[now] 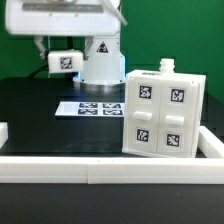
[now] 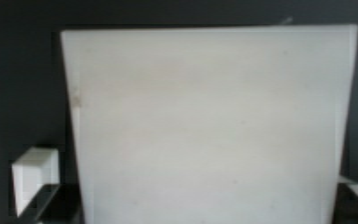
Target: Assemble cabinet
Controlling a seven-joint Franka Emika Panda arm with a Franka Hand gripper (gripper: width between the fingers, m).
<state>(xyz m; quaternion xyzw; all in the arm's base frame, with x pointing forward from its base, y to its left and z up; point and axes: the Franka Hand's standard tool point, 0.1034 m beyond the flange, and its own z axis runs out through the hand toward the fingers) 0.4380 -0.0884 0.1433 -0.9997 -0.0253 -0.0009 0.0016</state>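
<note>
The cabinet (image 1: 163, 115), a white box with square tags on its front and a small knob on top, stands at the exterior view's right, near the front rail. My gripper (image 1: 55, 50) is up at the back on the exterior view's left, well apart from the cabinet. It holds a thick white block (image 1: 62, 62) with a tag on it in the air above the table. In the wrist view the block (image 2: 194, 110) fills most of the picture, and the gripper (image 2: 194, 208) has a dark finger (image 2: 44, 203) against each of its side edges.
The marker board (image 1: 90, 107) lies flat on the black table (image 1: 40, 115) in front of the robot base (image 1: 100, 65). A long white rail (image 1: 60, 165) runs along the front. A small white piece (image 2: 34, 172) shows beside one finger in the wrist view.
</note>
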